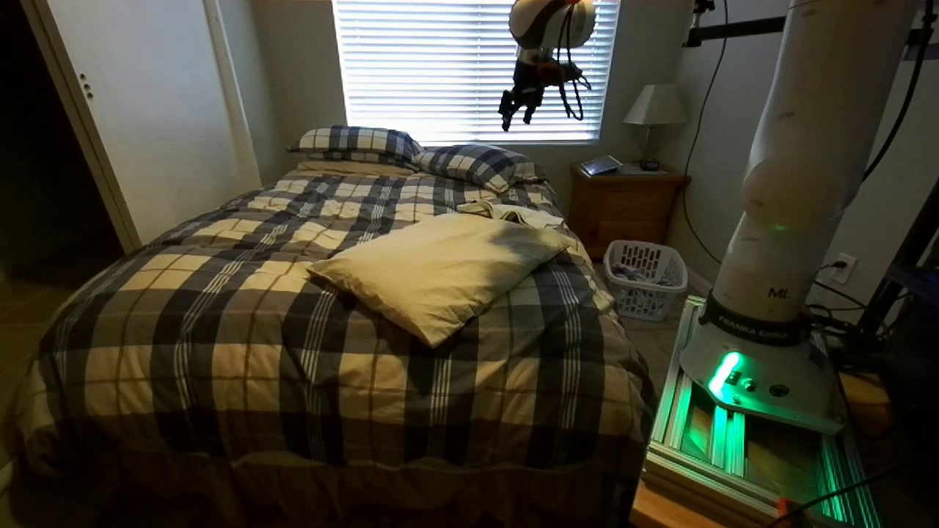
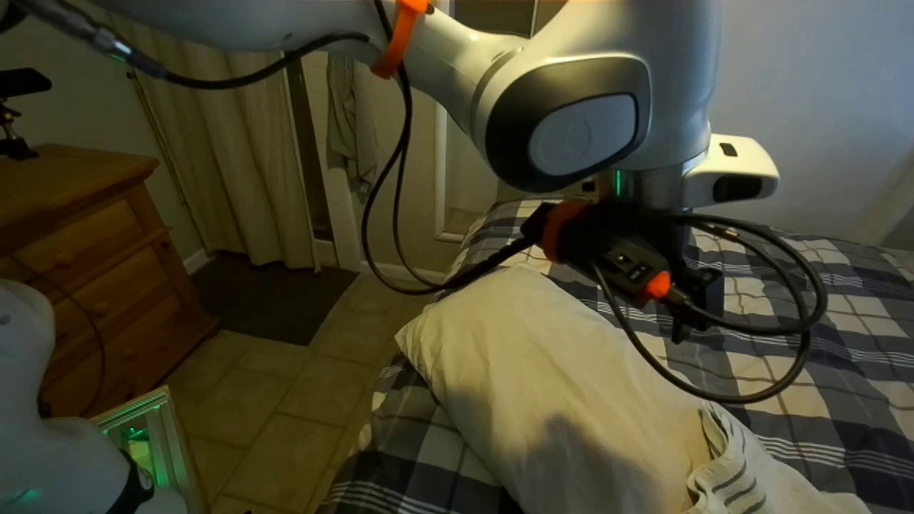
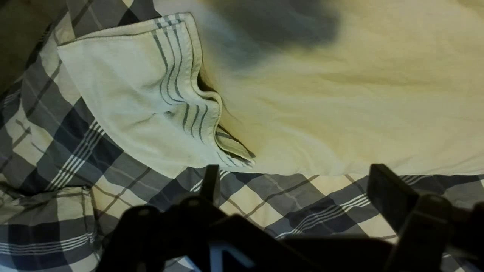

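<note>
Above the plaid bedspread (image 1: 235, 308), found the tool (image 3: 295, 175) hanging clear of the fabric, with dark, angular fingers (image 3: 211, 185) set well apart. Noted below, in the wrist view, a cream pillow (image 3: 351, 98) and a folded whitish cloth (image 3: 124, 83). Saw both lying on the bedspread, with the cloth's wavy, grey-striped hem right against the pillow's edge (could not tell overlap from mere contact there). Made out a smooth, faintly creased cover on the pillow, plump and four-cornered, and a thicker, stitched border on the cloth.

Read the stripes sharply in the wrist view; got the pillow's full outline only in an exterior view, together with a latticed white basket (image 1: 645, 301), a wooden nightstand (image 1: 616, 213), a pale lampshade (image 1: 655, 106) and slatted window blinds (image 1: 433, 81). Met in an exterior view alone a wooden dresser (image 2: 86, 285) with round knobs, a curtain (image 2: 221, 143) in long soft folds and a flat dark mat (image 2: 271, 296).
</note>
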{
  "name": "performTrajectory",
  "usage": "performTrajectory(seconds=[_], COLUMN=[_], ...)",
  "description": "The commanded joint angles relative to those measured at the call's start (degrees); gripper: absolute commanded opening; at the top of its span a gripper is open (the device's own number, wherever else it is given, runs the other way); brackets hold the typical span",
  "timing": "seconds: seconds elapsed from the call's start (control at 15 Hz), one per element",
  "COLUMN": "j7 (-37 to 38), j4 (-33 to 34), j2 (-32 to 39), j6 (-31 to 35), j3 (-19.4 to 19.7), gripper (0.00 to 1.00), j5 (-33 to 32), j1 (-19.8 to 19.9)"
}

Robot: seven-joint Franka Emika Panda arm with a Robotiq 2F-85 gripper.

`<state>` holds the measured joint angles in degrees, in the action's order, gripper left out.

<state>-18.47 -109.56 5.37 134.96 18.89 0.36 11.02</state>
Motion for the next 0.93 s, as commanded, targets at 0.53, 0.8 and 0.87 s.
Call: performTrajectory(seconds=[0.53, 0.8, 0.87], j7=[5.2, 5.6, 5.5], j4=[7.7, 14.0, 15.6], j2=[9.2, 16.7, 18.7], j6=[-1.2, -5.3, -6.2], j3=[-2.1, -2.6, -2.8], gripper=[1.00, 1.00, 1.00], j5=[2.1, 0.5, 0.0], j1=[5.0, 6.9, 7.3])
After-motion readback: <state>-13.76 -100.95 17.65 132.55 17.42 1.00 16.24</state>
